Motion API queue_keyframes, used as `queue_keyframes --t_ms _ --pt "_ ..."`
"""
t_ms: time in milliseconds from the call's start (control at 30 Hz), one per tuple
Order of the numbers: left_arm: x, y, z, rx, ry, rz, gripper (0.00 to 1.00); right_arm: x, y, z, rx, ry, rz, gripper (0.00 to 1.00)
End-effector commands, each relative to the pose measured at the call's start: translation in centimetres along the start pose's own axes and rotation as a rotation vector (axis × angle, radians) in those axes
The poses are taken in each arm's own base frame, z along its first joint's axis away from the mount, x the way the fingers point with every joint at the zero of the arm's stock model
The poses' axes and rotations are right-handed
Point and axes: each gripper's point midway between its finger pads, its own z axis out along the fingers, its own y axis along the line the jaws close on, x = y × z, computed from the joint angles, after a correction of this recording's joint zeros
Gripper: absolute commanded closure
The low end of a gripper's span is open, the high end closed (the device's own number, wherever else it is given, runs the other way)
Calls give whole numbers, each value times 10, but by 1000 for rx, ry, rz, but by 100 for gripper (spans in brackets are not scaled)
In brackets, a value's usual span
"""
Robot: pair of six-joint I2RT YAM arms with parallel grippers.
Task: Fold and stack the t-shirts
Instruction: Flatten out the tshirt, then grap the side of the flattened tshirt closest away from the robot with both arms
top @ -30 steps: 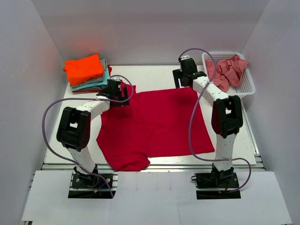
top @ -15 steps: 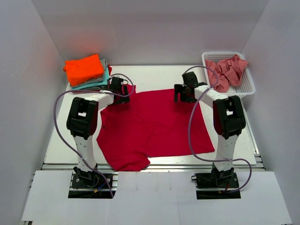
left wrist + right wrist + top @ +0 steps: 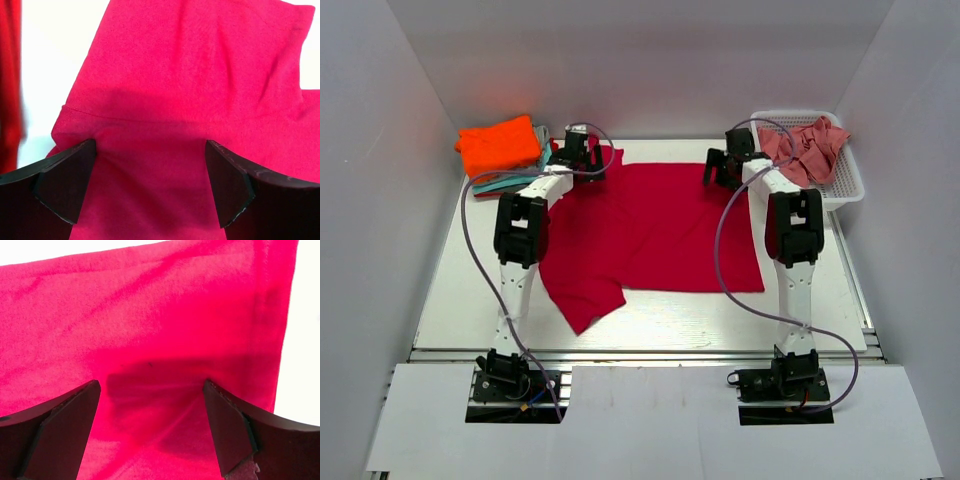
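A deep crimson t-shirt point(image 3: 650, 230) lies spread flat in the middle of the table, one sleeve point(image 3: 585, 300) pointing to the near left. My left gripper point(image 3: 582, 160) is over its far left corner, and my right gripper point(image 3: 720, 170) is over its far right corner. In the left wrist view the left gripper point(image 3: 150, 145) stands wide open, with crimson cloth point(image 3: 190, 75) below and between its fingers. The right gripper point(image 3: 151, 385) is also wide open over creased crimson cloth point(image 3: 150, 315). A folded stack at the far left has the orange shirt point(image 3: 498, 147) on top and teal point(image 3: 520, 178) below it.
A white mesh basket point(image 3: 845, 185) at the far right holds a crumpled salmon-pink shirt point(image 3: 805, 150). White walls enclose the table on three sides. The folded stack sits close to the left gripper. Purple cables loop beside both arms.
Both arms have stretched toward the far side. The crimson shirt has slid away from the near edge with them and lies flatter.
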Motion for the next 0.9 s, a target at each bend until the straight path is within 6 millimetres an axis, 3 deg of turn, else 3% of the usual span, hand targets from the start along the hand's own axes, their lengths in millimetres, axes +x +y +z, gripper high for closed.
queue_keyframes --t_ms 0,33,100,200,233,267,333,367,400,433,467,500,533,567,600,633,667,700,733,767,800,833,867 --pt "2 -11 13 96 44 60 0 -17 -6 9 28 -9 -30 10" --pt "-8 -15 10 114 24 70 0 -45 2 2 4 -70 -37 10" --pt "-27 -27 9 171 -26 92 0 -63 11 -9 -16 -119 -72 10" --pt "-59 -35 -10 207 -98 117 0 -83 24 -34 -61 -183 -105 10" --pt "-77 -36 -24 213 -134 124 0 -85 26 -38 -67 -192 -113 10" --pt "-86 -37 -33 216 -155 134 0 -98 33 -59 -81 -230 -125 10" --pt "-94 -37 -50 226 -156 144 0 -88 39 -65 -90 -215 -158 10" --pt "-104 -39 -71 219 -171 147 0 -93 44 -79 -98 -235 -168 10" --pt "-108 -42 -85 210 -167 152 0 -83 45 -85 -91 -223 -180 10" --pt "-95 -30 -95 164 -106 157 0 -78 50 -90 -91 -220 -190 10" --pt "-77 -28 -102 145 -56 156 0 -81 56 -107 -84 -245 -191 10" --pt "-89 -26 -135 151 -77 110 0 -62 49 -107 -60 -223 -188 10" --pt "-80 -22 -148 148 -58 89 0 -65 53 -125 -67 -256 -180 10" --pt "-39 -12 -150 128 32 76 0 -62 59 -130 -79 -267 -164 10" --pt "-29 -5 -162 105 46 22 0 -43 52 -141 -75 -251 -150 10" --pt "-9 6 -188 90 66 -12 0 -40 53 -146 -83 -260 -110 10" --pt "6 11 -201 81 92 -44 0 -35 51 -150 -84 -259 -68 10" --pt "22 11 -213 79 116 -67 0 -15 43 -160 -76 -251 -33 10" --pt "62 19 -219 66 195 -110 0 -10 38 -163 -65 -256 -12 10" --pt "64 20 -244 93 178 -128 0 -3 35 -166 -63 -254 47 10" --pt "80 20 -255 102 211 -134 0 24 20 -165 -29 -222 61 10" --pt "114 26 -262 90 286 -155 0 20 17 -177 -24 -264 82 10" --pt "132 30 -274 79 328 -152 0 31 12 -183 -14 -266 113 10"
